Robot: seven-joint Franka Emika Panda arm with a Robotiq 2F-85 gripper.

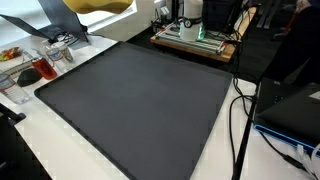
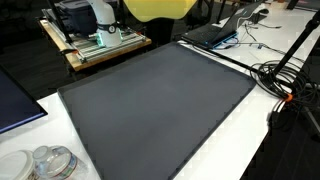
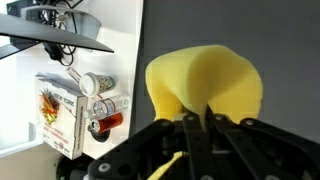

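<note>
My hand (image 3: 197, 122) is closed, its fingers pinching a soft yellow cloth (image 3: 205, 85). The cloth bulges out beyond the fingertips in a rounded fold, its long axis running across the hand from side to side. In an exterior view the same cloth (image 2: 160, 8) shows at the top of the picture, held up in the air and touching nothing but my hand. Directly under it lies a large dark mat (image 1: 140, 110) that covers most of the white tabletop (image 1: 215, 140). In the wrist view the cloth hangs over the mat, close to one of its edges. Past that edge, off to the side of my hand, a small cluster of things stands on the bare tabletop. There is a printed box (image 3: 58, 110) lying flat, some clear plastic tubs (image 3: 100, 85) standing upright, and a small red thing (image 3: 110, 122) just beside them. I cannot tell what is in the tubs. In an exterior view the top of the printed box carries something red and orange, too small to name.
</note>
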